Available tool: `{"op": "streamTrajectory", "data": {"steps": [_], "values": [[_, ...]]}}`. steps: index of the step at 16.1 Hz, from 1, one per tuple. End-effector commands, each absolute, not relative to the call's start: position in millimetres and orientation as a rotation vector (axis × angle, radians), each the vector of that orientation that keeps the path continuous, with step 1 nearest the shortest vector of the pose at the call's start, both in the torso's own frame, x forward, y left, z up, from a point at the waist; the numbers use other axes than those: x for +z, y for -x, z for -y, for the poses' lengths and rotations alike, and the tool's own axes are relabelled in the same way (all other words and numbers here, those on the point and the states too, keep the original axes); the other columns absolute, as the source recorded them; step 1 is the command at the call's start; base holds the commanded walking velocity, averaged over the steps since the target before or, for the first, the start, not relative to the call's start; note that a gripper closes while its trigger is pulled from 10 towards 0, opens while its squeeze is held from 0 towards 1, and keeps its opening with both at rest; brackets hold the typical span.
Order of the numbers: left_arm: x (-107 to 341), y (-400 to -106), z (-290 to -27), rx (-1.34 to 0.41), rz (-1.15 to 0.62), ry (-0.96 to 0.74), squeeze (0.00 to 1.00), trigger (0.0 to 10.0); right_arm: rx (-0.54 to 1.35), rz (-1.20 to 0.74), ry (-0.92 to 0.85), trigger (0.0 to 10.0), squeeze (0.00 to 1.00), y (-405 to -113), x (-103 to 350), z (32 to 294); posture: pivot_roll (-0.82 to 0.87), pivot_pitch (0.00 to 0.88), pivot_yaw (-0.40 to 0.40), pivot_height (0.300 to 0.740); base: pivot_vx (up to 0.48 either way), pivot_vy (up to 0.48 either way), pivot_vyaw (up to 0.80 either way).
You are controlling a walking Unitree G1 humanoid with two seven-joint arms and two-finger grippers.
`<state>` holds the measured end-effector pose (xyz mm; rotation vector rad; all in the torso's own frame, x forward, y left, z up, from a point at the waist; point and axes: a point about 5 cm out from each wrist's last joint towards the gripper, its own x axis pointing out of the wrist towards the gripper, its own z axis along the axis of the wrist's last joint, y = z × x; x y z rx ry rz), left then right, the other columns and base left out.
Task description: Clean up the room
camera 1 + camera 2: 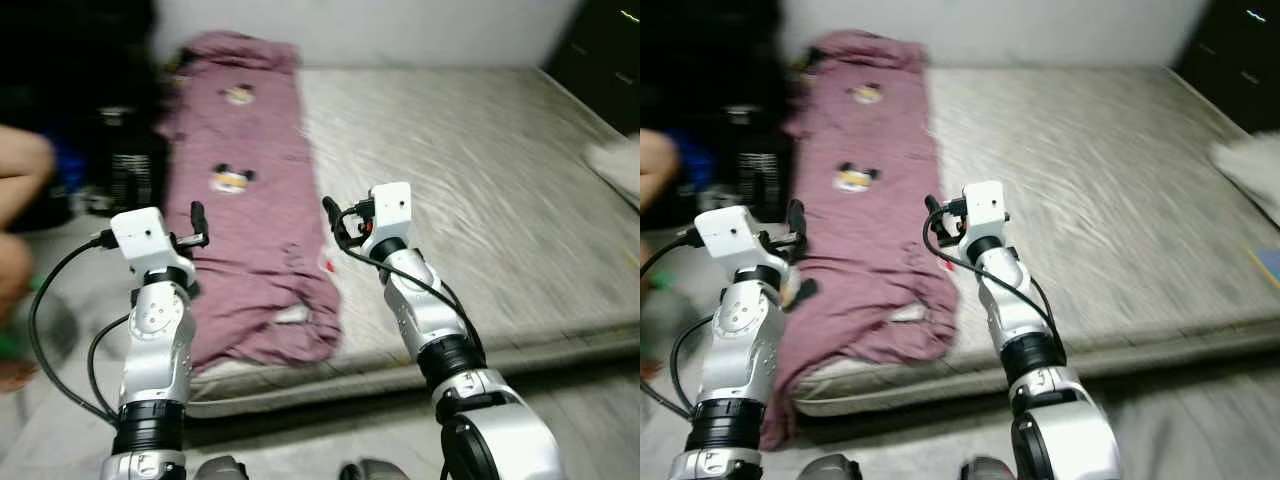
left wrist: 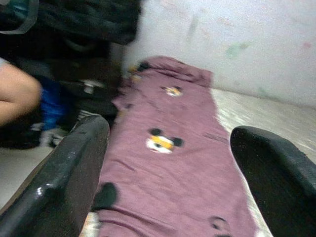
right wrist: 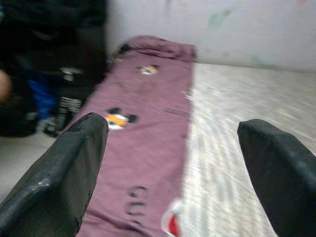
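Both arms raised over the near edge of the bed, nothing grasped.

The purple blanket (image 1: 250, 210) lies in a long strip down the mattress (image 1: 470, 190), running from 12 o'clock toward 6 with its crumpled end drooping over the near edge. The left gripper (image 2: 168, 182) hangs above that end at about 9 o'clock, fingers spread wide and empty; the right gripper (image 3: 173, 173) is at centre over the blanket's inner border, equally wide and empty. The views are blurred, so a pinch aimed now could catch only one thin fold, or the sheet beneath. A person's leg (image 1: 22, 170) sits at 9 o'clock beside the dark bags (image 1: 120, 165); a leftward swing could brush it.
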<state>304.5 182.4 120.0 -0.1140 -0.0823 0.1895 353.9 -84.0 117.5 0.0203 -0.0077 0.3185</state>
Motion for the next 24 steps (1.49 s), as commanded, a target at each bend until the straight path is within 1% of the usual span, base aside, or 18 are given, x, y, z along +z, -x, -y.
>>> {"op": "streamTrajectory", "data": {"steps": [1, 6, 8, 12, 13, 15, 16, 18, 19, 21, 22, 24], "values": [[122.3, -305.3, -181.8, 0.18, 0.09, 0.099, 0.0, 10.0, 0.305, 0.002, -0.032, 10.0, 0.0, -354.7, 117.3, 85.9, -0.02, 0.0, -0.058, 0.74, 0.0, 0.0, 0.0], [124.7, -305.3, -182.7, 0.195, 0.101, 0.108, 0.0, 10.0, 0.294, 0.003, -0.034, 10.0, 0.0, -355.6, 118.7, 86.4, -0.02, 0.0, -0.058, 0.74, 0.0, 0.0, 0.0], [126.7, -304.8, -182.7, 0.194, 0.103, 0.114, 0.0, 10.0, 0.277, 0.011, -0.037, 10.0, 0.0, -354.2, 118.8, 88.0, -0.04, 0.0, -0.035, 0.74, 0.0, 0.0, 0.0], [133.9, -297.7, -190.4, 0.174, 0.129, 0.054, 0.0, 10.0, 0.229, 0.039, -0.044, 10.0, 0.0, -353.8, 126.2, 100.0, -0.05, 0.0, -0.033, 0.74, 0.0, 0.0, 0.0], [130.4, -293.6, -194.6, 0.163, 0.117, -0.008, 0.0, 10.0, 0.21, 0.029, -0.043, 10.0, 0.0, -353.8, 123.7, 103.8, -0.05, 0.0, -0.033, 0.74, 0.0, 0.0, 0.0], [122.6, -285.8, -201.1, 0.178, 0.096, -0.052, 0.0, 10.0, 0.188, 0.011, -0.042, 10.0, 0.0, -350.6, 118.9, 107.3, -0.05, 0.0, -0.034, 0.74, 0.0, 0.0, 0.0], [113.9, -277.8, -210.0, 0.207, 0.064, -0.064, 0.0, 10.0, 0.17, 0.003, -0.039, 10.0, 0.0, -346.8, 115.8, 110.7, -0.05, 0.0, -0.033, 0.74, 0.0, 0.0, 0.0], [106.2, -267.2, -217.6, 0.23, 0.04, -0.073, 0.0, 10.0, 0.156, 0.002, -0.039, 10.0, 0.0, -341.1, 113.9, 116.6, -0.05, 0.0, -0.035, 0.74, 0.0, 0.0, 0.0], [97.7, -253.5, -225.6, 0.236, 0.014, -0.11, 0.0, 10.0, 0.123, 0.003, -0.044, 10.0, 0.0, -333.4, 113.6, 128.5, -0.07, 0.0, -0.042, 0.74, 0.0, 0.0, 0.0], [95.3, -243.8, -227.9, 0.236, 0.009, -0.132, 0.0, 10.0, 0.098, 0.001, -0.038, 10.0, 0.0, -323.8, 113.9, 142.0, -0.07, 0.0, -0.045, 0.74, 0.0, 0.0, 0.0], [96.2, -240.7, -225.0, 0.229, 0.012, -0.141, 0.0, 10.0, 0.084, -0.013, -0.025, 10.0, 0.0, -318.9, 111.1, 149.1, -0.08, 0.0, -0.046, 0.74, 0.0, 0.0, 0.0], [95.3, -236.9, -217.9, 0.217, 0.004, -0.138, 0.0, 10.0, 0.065, -0.038, -0.025, 10.0, 0.0, -312.9, 105.8, 152.8, -0.08, 0.0, -0.045, 0.74, 0.0, 0.0, 0.0]]}}
